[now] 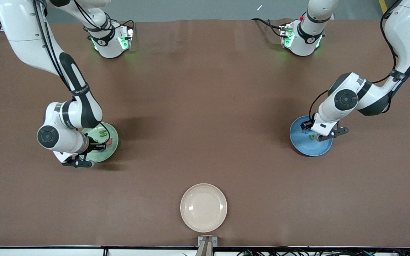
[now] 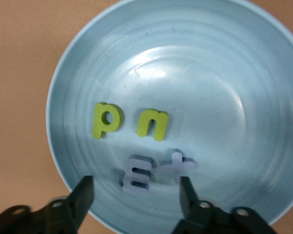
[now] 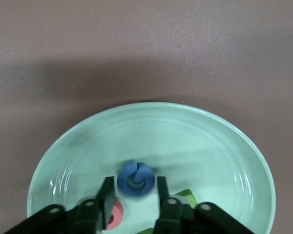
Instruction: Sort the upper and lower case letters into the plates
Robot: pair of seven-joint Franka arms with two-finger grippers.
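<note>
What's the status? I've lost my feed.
Left claw open over blue plate, four letters in it. Right claw astride blue letter in green plate. Nothing in the way.

3 plates: mint green (image 1: 112, 151), blue (image 1: 303, 147), cream-white (image 1: 203, 207). 4 letters (image 2: 107, 120) in blue plate.

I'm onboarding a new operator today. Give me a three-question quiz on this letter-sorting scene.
1. True or false: the cream plate holds letters.
2. Which plate is the left gripper over? A) blue plate B) green plate C) cream plate
3. Fill in: between the right gripper's open fingers is a ___ letter.

Key: 1 false; 2 A; 3 blue
</note>
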